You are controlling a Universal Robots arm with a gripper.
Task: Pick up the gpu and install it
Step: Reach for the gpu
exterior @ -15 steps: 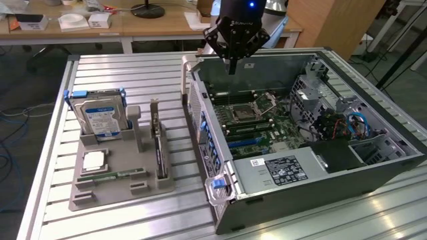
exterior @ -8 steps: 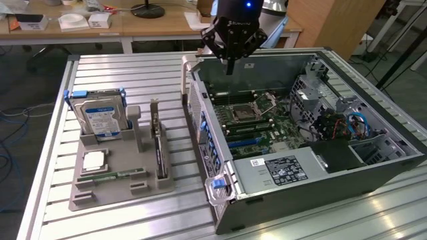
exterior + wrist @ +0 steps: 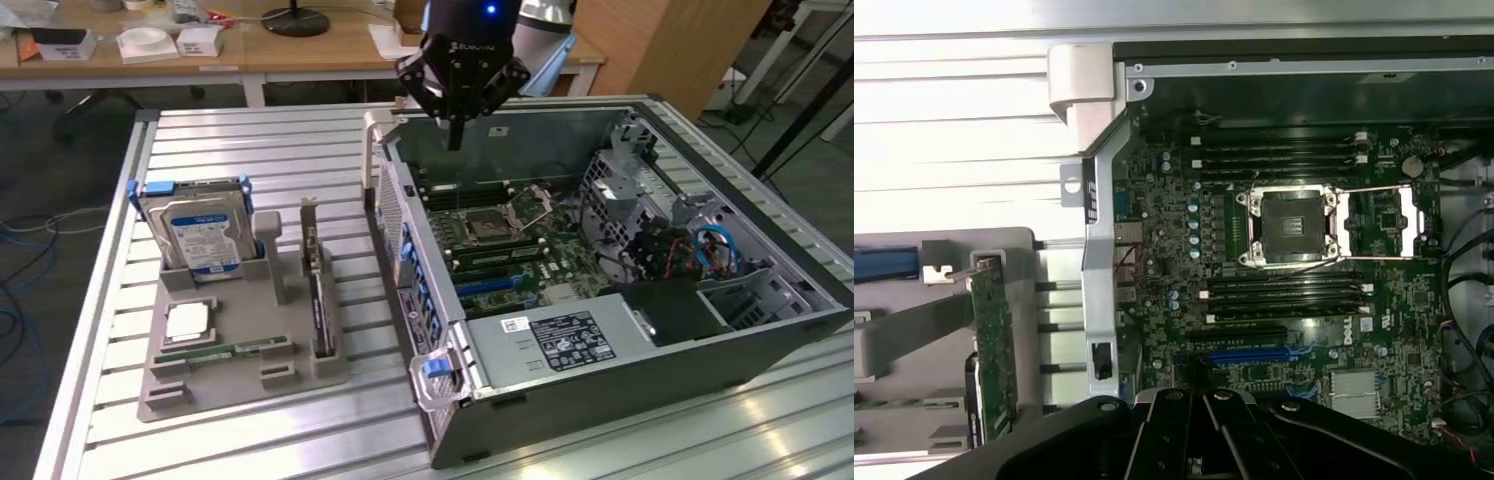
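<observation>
The gpu [image 3: 318, 300] stands on edge in a grey holder [image 3: 240, 390] on the table, at the exterior view's left of the open computer case [image 3: 747, 330]. In the wrist view the gpu [image 3: 994, 350] shows as a thin green board with a silver bracket at one end. My gripper [image 3: 455, 138] hangs above the case, over the motherboard [image 3: 534, 250], well apart from the gpu. Its black fingers [image 3: 1199, 425] are shut together with nothing between them. A blue slot [image 3: 1247, 355] lies on the motherboard near them.
The grey holder also carries a silver hard drive [image 3: 200, 235] with a blue-white label, a square chip [image 3: 187, 320] and a narrow green RAM stick [image 3: 220, 352]. A power supply [image 3: 567, 340] fills the case's near end. Desks with clutter stand behind.
</observation>
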